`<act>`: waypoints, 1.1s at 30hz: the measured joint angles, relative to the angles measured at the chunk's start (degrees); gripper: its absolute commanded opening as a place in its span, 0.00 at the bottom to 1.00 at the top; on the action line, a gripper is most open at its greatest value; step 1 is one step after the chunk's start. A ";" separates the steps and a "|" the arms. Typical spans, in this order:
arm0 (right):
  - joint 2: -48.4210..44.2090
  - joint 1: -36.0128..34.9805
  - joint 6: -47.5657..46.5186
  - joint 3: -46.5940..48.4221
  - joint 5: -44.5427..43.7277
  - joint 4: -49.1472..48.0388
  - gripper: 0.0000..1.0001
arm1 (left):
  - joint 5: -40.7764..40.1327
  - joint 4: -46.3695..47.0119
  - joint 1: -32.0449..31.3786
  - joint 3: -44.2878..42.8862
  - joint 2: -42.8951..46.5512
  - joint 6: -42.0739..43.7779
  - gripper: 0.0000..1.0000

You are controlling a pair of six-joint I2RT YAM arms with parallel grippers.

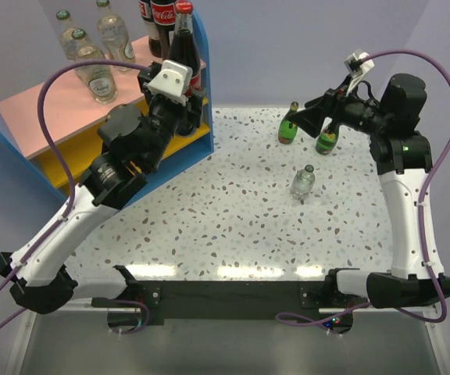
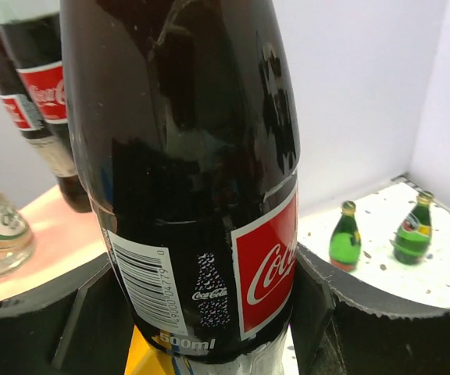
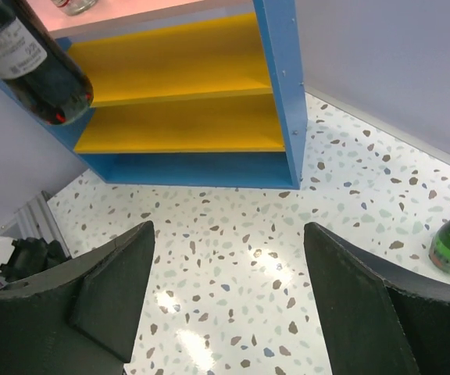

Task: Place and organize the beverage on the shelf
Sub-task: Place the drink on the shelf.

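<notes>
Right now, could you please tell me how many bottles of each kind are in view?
Cola bottles: 3
Clear bottles: 4
Green glass bottles: 2
Total: 9

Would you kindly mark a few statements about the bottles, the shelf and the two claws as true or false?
1. The left claw grips a cola bottle. True.
2. The right claw holds a green bottle. False: it is open and empty, above the table.
3. Two green bottles stand on the table. True.
4. Several bottles stand on the yellow boards. False: what shows of them is bare; the shelved bottles are on the pink top board.
5. The clear bottle on the table lies on its side. False: it stands upright.
</notes>
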State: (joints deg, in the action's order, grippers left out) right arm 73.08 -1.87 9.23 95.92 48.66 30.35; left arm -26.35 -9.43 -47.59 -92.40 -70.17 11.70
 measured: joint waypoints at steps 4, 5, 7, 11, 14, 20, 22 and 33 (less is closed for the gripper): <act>0.00 0.35 -0.90 -0.63 -0.15 0.24 0.81 | 0.42 0.24 4.22 -3.23 -2.67 0.09 0.00; 0.00 0.44 -1.09 -0.83 -0.17 0.33 0.81 | 0.44 0.26 5.01 -3.91 -3.26 0.11 0.00; 0.00 0.70 -1.49 -1.16 -0.20 0.55 0.81 | 0.35 0.42 6.56 -5.77 -4.87 0.20 0.00; 0.00 1.22 -2.12 -1.97 -0.20 0.72 0.81 | 0.57 1.07 8.35 -9.07 -7.52 0.81 0.00; 0.00 1.51 -2.45 -2.54 -0.20 0.98 0.81 | 1.88 1.77 10.08 -10.93 -8.87 0.70 0.00; 0.02 1.55 -2.93 -2.75 -0.15 1.38 0.81 | 2.71 2.29 15.61 -14.08 -11.10 -0.83 0.00; 0.02 2.03 -3.04 -2.82 -0.13 1.40 0.81 | 3.08 2.49 17.07 -14.91 -11.69 -1.66 0.00; 0.09 3.82 -3.30 -3.08 0.04 1.57 0.81 | 6.86 2.56 23.54 -16.48 -13.92 -5.03 0.00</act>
State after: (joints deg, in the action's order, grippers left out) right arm 73.17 1.96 5.93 92.84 48.71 31.92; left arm -19.49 -6.87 -24.05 -108.88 -84.09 6.68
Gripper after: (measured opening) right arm 0.805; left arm 0.707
